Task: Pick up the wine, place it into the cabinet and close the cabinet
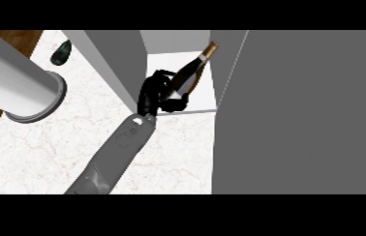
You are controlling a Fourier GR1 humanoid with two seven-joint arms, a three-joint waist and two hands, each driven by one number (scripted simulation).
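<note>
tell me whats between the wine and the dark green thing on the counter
The cabinet's left wall stands between the wine and the green thing, as the head view shows.

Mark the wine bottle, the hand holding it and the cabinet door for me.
wine bottle (194,71), head view, on its dark shoulder.
left hand (154,92), head view, on the back of the hand.
cabinet door (300,114), head view, on its grey face.
</note>
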